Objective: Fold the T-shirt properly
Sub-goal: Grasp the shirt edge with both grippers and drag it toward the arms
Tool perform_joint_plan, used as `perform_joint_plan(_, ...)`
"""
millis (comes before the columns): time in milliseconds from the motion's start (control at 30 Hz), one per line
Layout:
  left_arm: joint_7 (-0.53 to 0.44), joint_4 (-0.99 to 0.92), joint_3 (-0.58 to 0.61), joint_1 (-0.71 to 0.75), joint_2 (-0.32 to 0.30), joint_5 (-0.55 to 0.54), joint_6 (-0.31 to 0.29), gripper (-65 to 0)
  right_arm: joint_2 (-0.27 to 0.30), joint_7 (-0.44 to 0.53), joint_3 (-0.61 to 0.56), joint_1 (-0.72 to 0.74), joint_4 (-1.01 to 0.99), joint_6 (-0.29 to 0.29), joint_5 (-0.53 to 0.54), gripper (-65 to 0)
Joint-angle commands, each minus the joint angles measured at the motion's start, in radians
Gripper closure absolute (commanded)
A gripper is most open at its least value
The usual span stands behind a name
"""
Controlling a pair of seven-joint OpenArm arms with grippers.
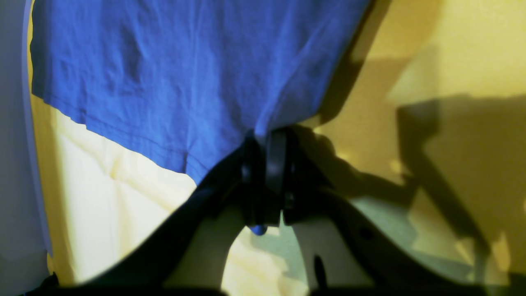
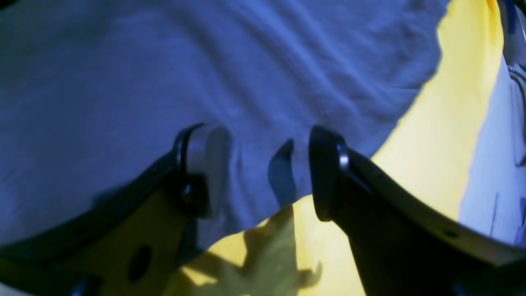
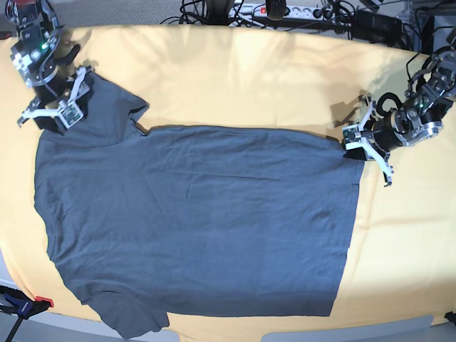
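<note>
Fabric fills most of the base view: a plain dark slate-grey short-sleeved cotton T-shirt [image 3: 199,221] lies spread flat on the surface, which is covered by a large yellow-orange cloth [image 3: 249,78]. The shirt lies sideways, its sleeves toward the left of that view and its straight hem toward the right. No print, logo or legible writing shows on the shirt, and no neck label can be made out.

The left gripper [image 1: 263,164], on the right of the base view [image 3: 354,142], sits at the upper hem corner. In the left wrist view its black jaws are pressed together on a pinch of the hem, with cloth bunched up and rising from between them; the shirt looks blue in that camera.

The right gripper [image 2: 263,172], on the left of the base view [image 3: 57,107], rests over the upper sleeve. In the right wrist view its two jaws stand well apart, tips on or just above the wrinkled fabric, with nothing clamped between them.

A power strip with cables [image 3: 285,11] lies beyond the far edge of the surface; any markings on it are too small to read.
</note>
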Motion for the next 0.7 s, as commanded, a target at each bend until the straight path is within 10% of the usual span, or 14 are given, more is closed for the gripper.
perform_joint_plan(0,0.003,0.006,-0.005,-0.011,-0.022,-0.004,0.001,0.0,0.015,-0.061,0.004,0.008,-0.037,0.010,-0.026,-34.8)
perform_joint_plan(267,0.003,0.006,-0.005,-0.011,-0.022,-0.004,0.001,0.0,0.015,-0.061,0.004,0.049,-0.108,0.099,0.032,-34.2)
perform_joint_plan(433,0.004,0.006,-0.005,-0.011,-0.022,-0.004,0.001,0.0,0.015,-0.077,0.004,0.049,-0.108,0.165,0.052,0.0)
perform_joint_plan(667,0.003,0.014,-0.005,-0.014,-0.036,-0.004,0.004,0.0,0.048,-0.081,0.004,0.046,-0.043,0.111,0.052,0.0)
